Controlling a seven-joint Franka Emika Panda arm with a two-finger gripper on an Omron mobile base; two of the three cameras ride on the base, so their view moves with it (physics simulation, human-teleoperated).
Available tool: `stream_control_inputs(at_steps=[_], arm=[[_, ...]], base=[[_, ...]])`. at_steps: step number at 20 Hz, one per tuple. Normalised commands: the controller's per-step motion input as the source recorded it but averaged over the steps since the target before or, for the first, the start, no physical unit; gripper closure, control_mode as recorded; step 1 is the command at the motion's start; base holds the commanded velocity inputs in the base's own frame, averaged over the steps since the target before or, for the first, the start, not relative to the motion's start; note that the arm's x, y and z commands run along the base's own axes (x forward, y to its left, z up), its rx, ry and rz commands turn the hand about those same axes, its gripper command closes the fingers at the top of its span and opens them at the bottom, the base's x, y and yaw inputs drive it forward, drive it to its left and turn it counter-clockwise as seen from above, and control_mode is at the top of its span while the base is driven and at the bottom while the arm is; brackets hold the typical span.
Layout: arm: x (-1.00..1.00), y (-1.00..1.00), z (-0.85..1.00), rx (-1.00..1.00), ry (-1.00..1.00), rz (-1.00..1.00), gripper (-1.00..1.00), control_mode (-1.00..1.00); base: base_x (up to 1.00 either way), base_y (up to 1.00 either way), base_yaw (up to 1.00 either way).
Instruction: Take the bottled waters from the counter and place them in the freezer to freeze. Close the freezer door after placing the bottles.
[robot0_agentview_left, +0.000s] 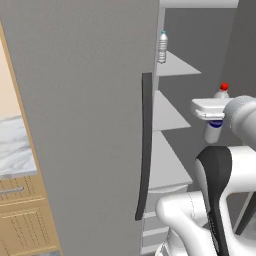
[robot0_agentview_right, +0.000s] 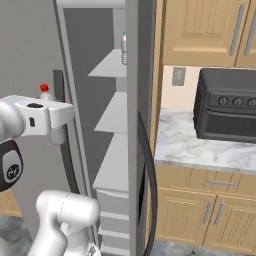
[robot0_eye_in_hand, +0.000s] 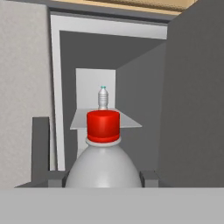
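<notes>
One red-capped bottle (robot0_eye_in_hand: 103, 157) sits upright, gripped between my jaws before the open freezer (robot0_agentview_left: 200, 100); teal-capped bottle (robot0_agentview_left: 162, 47) stands on its upper shelf (robot0_agentview_left: 175, 67).

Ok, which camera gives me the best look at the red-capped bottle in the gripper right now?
The hand view: the red-capped bottle sits centred, cap and shoulder large, between the fingertips. In the left base view its cap and lower body peek around the gripper. In the right base view the cap shows above the hand and the lower body below it.

Kitchen, open freezer (robot0_agentview_right: 107, 165), marble counter (robot0_agentview_right: 195, 145), toaster oven (robot0_agentview_right: 227, 105)
</notes>
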Motion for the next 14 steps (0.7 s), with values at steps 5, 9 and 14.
stream_control_inputs(at_steps=[5, 9, 14], arm=[[0.00, 0.00, 0.00, 0.00, 0.00, 0.00, 1.00, 1.00], [0.00, 0.00, 0.00, 0.00, 0.00, 0.00, 1.00, 1.00], [0.00, 0.00, 0.00, 0.00, 0.00, 0.00, 1.00, 1.00]], base=[[0.00, -0.27, -0.02], [0.00, -0.01, 0.00], [0.00, -0.11, 0.00]])
